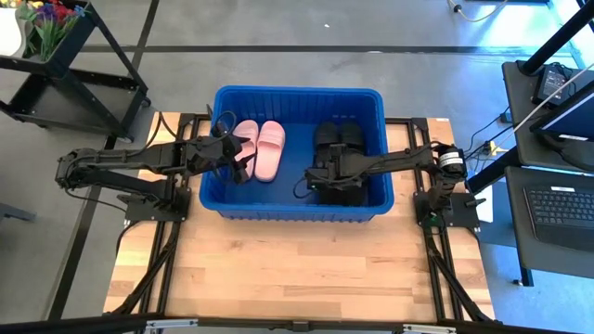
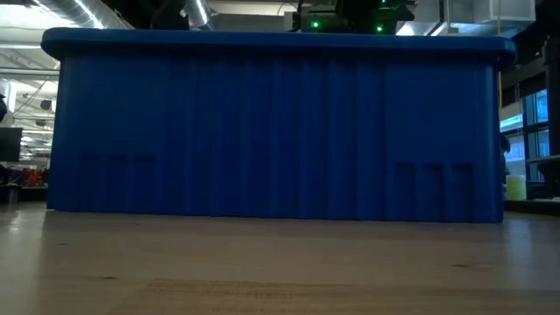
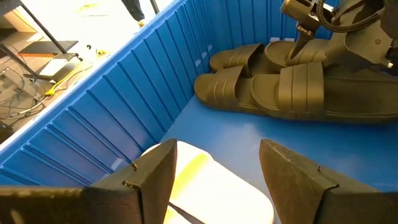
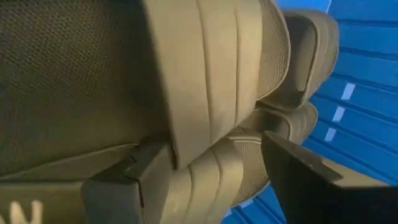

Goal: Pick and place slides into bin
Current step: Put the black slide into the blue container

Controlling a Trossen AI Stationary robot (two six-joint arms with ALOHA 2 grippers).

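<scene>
The blue bin [image 1: 297, 91] stands in the middle of the table; in the low view its wall [image 2: 280, 131] hides both grippers. Two pale pink slides [image 1: 260, 148] lie side by side on its floor at the left, and black slides [image 1: 339, 153] are piled at the right. My left gripper [image 1: 243, 160] hangs open over the near end of the pale slide [image 3: 205, 186]. My right gripper [image 1: 314, 176] is open and tipped down at the black pile, with a black slide's ribbed strap [image 4: 205, 74] close in front of its fingers [image 4: 208, 146]. My right gripper stands open with the edge of the top black slide's strap [image 4: 180, 155] between its two fingers, slanting down from the table's right. I cannot tell whether a finger [image 4: 140, 171] touches the strap. The slide lies on the pile in the bin.
The bin's ribbed walls [image 3: 124, 99] close in both grippers. Bare blue floor [image 3: 211, 118] lies between the pale and the black slides. The wooden tabletop [image 1: 297, 269] in front of the bin is bare. A cart [image 1: 65, 65] and desks [image 1: 557, 139] stand beyond the table.
</scene>
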